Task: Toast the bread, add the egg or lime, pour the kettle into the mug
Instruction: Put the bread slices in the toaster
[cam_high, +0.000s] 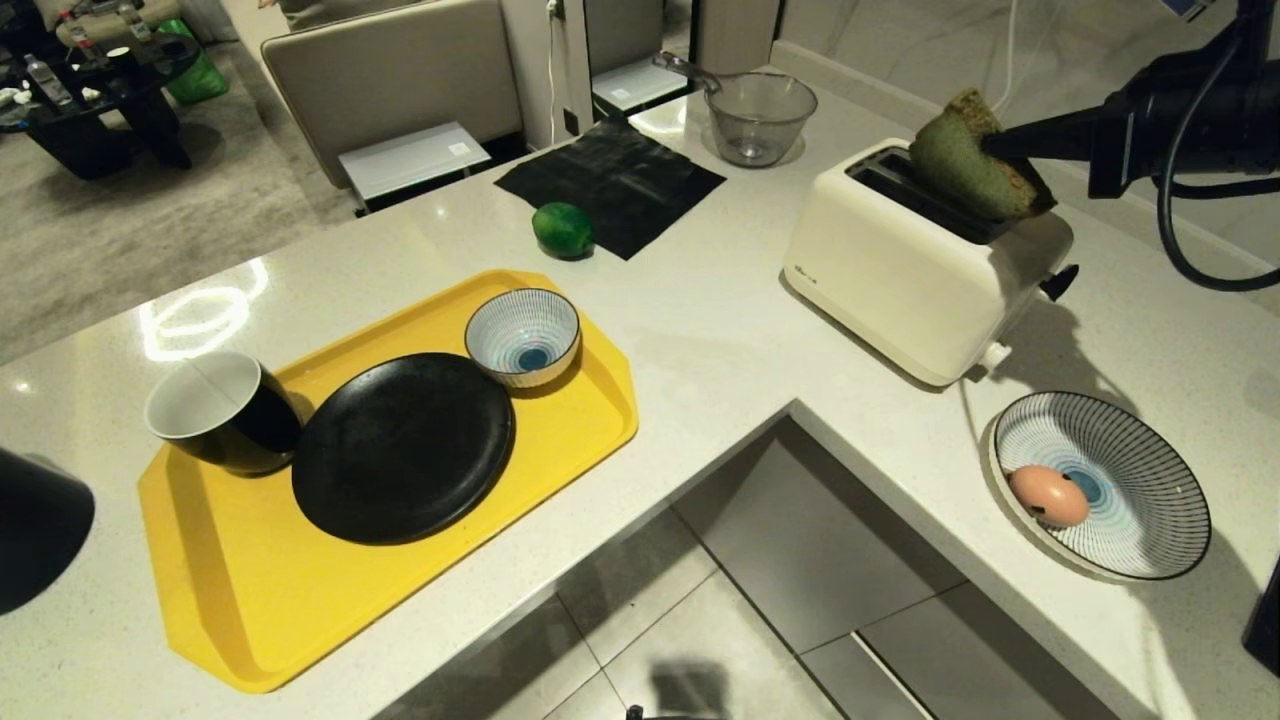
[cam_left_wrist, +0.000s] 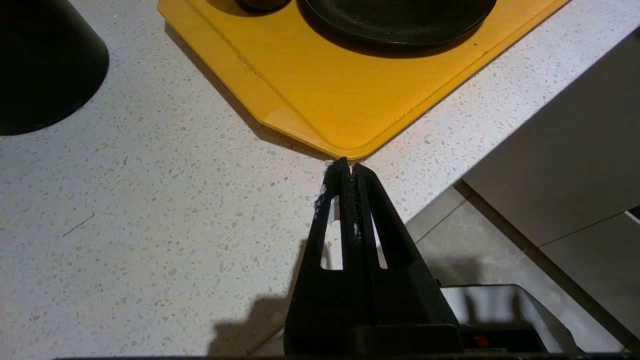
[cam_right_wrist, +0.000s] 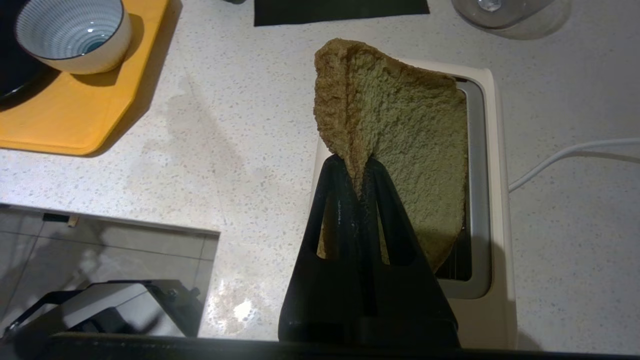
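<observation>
White counter (cam_high: 700, 330): yellow tray (cam_high: 240, 590), toaster (cam_high: 900, 280), lime (cam_high: 562, 229), black cloth (cam_high: 610, 185)

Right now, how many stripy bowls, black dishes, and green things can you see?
Stripy bowls: 2 (small bowl, wide bowl)
Black dishes: 2 (mug, plate)
Green things: 3 (lime, bread, bag)
Total: 7

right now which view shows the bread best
The right wrist view: the bread fills the middle, pinched in the right hand over the toaster slot. The head view shows it small at the toaster's top. The left wrist view misses it.
</observation>
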